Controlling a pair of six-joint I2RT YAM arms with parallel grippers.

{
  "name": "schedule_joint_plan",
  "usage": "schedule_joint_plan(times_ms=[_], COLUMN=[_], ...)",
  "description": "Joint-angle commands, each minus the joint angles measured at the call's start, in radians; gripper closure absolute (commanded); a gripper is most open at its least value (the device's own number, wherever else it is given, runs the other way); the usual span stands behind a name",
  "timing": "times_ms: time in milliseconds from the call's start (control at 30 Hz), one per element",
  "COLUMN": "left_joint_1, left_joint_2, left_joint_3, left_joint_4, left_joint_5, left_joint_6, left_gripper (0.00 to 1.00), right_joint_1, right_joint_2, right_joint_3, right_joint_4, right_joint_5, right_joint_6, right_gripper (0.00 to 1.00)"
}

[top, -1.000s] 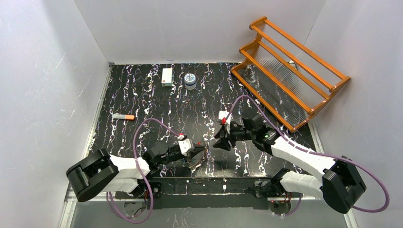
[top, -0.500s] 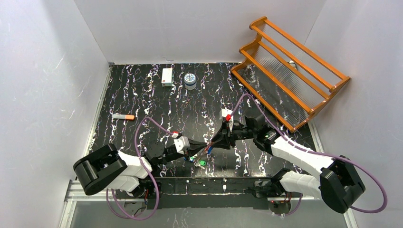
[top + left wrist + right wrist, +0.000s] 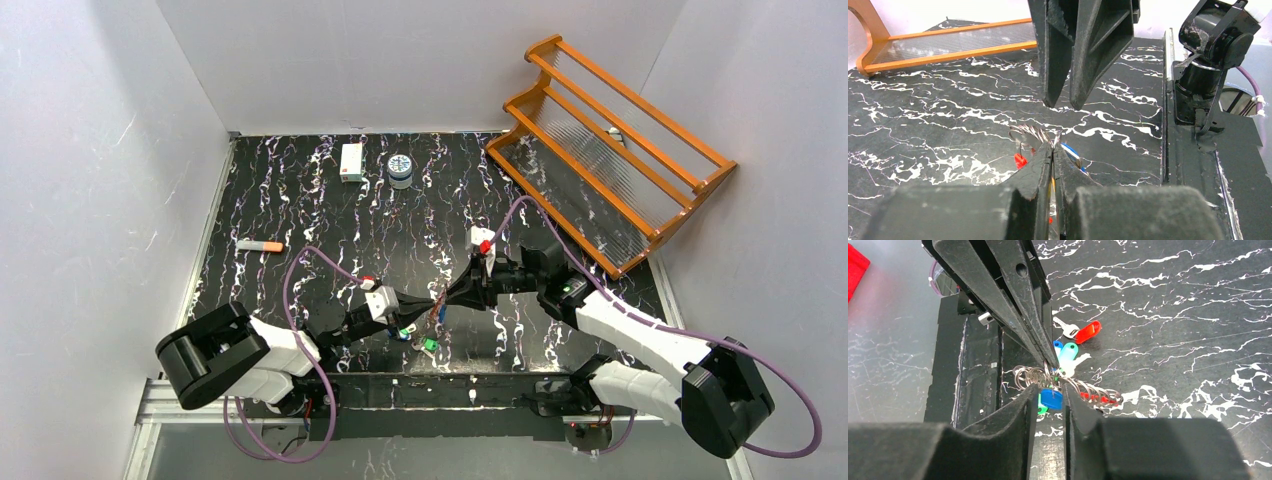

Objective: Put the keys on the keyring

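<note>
left gripper [image 3: 1052, 147] is pinched tight on the thin silver wire keyring [image 3: 1030, 133], with the coil poking out right at its fingertips. right gripper [image 3: 1064, 106] sits nose to nose with it, just past the left tips and a bit above the ring, jaws parted by a narrow gap.

from the left wrist cam nothing sits between those jaws. from the right wrist cam a silver key with a blue plastic cap [image 3: 1051, 399] shows right in that gap, so i can't tell if it's touching the fingers or just hanging under them. wire loops spill out to either side of the right fingers.

beyond the right tips, alongside the left fingers, a silver key with a red plastic cap [image 3: 1088, 331] lies on the black white-veined marble tabletop [image 3: 923, 115], clear of the ring. a pale teal-capped key [image 3: 1068, 352] is closer in, just beside the ring, and i can't tell if it's threaded on. a green-capped key [image 3: 428, 345] lies just under both grippers, on the arm-base side.
</note>
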Motion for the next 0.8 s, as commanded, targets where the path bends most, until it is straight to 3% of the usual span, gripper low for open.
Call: schedule_joint_plan(times_ms=[0, 267, 333, 467, 767], left_joint_1=[-0.003, -0.003, -0.003, -0.003, -0.003], left_joint_2=[0.007, 0.009, 0.007, 0.004, -0.006], left_joint_3=[0.0, 0.002, 0.002, 0.002, -0.004], left_joint_4=[0.135, 0.134, 0.134, 0.134, 0.134], left_joint_5=[-0.024, -0.031, -0.03, -0.027, -0.031], left_joint_6=[0.0, 0.001, 0.0, 0.0, 0.0], left_gripper=[1.0, 1.0, 1.0, 1.0, 1.0], right_joint_1=[-0.002, -0.002, -0.003, -0.002, -0.003], right_joint_2=[-0.022, -0.015, -0.001, 0.025, 0.088], right_joint_3=[-0.024, -0.057, -0.054, -0.05, -0.017], right_joint_4=[0.021, 0.057, 0.057, 0.088, 0.14], right_joint_5=[0.007, -0.018, -0.028, -0.053, -0.058], right_joint_6=[0.011, 0.03, 0.031, 0.05, 0.067], right_gripper=[0.7, 0.8, 0.78, 0.62, 0.6])
